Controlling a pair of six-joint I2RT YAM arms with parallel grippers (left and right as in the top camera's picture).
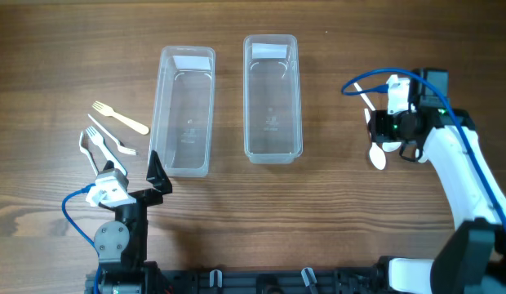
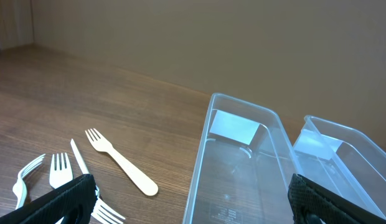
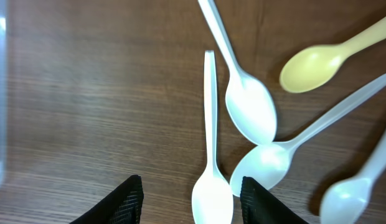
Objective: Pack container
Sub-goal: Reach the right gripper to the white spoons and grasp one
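Two clear empty plastic containers stand side by side, the left one and the right one; both also show in the left wrist view. My left gripper is open wide and empty, well above the table between the forks and the left container's near end. A cream fork and white forks lie to its left. My right gripper is open above several spoons. The bowl of a white spoon lies between its fingers, ungripped.
More spoons lie right of the right gripper: a white one, another white one, a cream one and another at the edge. Some spoon bowls show in the overhead view. The forks lie at the table's left.
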